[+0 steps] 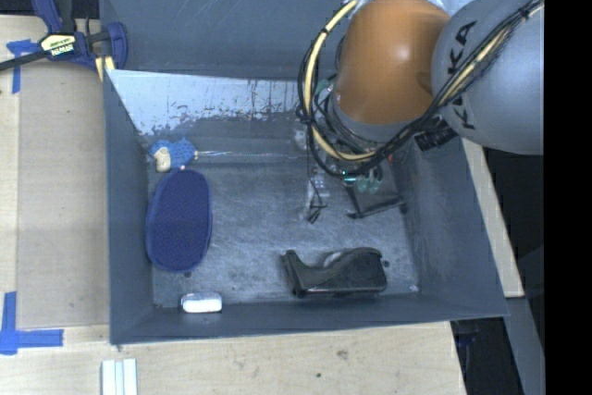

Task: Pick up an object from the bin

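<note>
My gripper [357, 188] sits right of centre; I can't tell its opening. The black case [335, 273] below looks stiff, probably light. I'd grip across its width.

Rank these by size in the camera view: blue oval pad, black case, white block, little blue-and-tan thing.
Largest, too alike to rank: blue oval pad and black case.
Next: little blue-and-tan thing.
Smallest: white block.
</note>
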{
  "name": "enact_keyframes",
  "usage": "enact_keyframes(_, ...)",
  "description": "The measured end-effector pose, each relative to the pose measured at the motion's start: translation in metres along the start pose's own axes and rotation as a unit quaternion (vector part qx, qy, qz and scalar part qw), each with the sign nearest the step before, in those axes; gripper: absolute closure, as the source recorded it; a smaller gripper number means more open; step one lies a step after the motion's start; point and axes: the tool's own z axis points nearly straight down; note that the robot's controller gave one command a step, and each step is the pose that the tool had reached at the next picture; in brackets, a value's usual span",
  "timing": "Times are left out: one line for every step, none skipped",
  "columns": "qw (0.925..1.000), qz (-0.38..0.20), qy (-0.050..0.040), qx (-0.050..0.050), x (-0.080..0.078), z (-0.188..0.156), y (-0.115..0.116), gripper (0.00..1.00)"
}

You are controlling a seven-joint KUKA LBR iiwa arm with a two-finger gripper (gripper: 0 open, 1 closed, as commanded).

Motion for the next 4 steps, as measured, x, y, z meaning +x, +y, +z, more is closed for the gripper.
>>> enact_keyframes(0.9924,-0.123,-0.0005,-0.001,0.042,0.075,0.079,0.00)
enact_keyframes(0.9691,-0.247,-0.0006,0.003,0.002,0.101,0.158,0.00)
enact_keyframes(0.9647,-0.263,-0.0048,-0.001,-0.012,0.125,0.116,0.00)
enact_keyframes(0.9646,-0.264,-0.0069,-0.001,-0.013,0.120,0.119,1.00)
